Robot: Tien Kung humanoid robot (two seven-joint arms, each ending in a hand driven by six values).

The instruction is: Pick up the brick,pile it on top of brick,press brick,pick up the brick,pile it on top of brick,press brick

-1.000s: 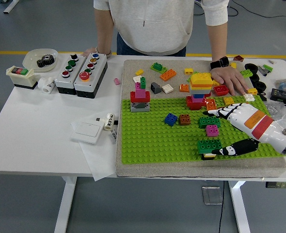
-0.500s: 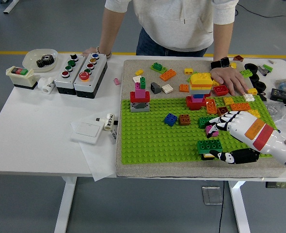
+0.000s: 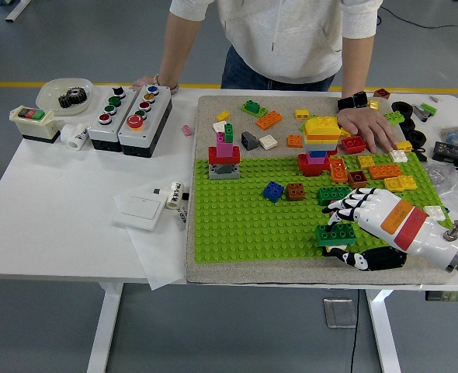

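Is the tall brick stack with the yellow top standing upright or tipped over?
Upright. The brick stack stands straight on the green baseplate, yellow brick on top, red at its base; the person's hand rests beside it.

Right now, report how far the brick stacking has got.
Done: a dark green brick sits piled on a small brick near the green baseplate's front edge. In hand: the right hand is at that stack, fingers curled around it, seemingly pressing. Left: the second brick; blue and brown bricks lie loose.
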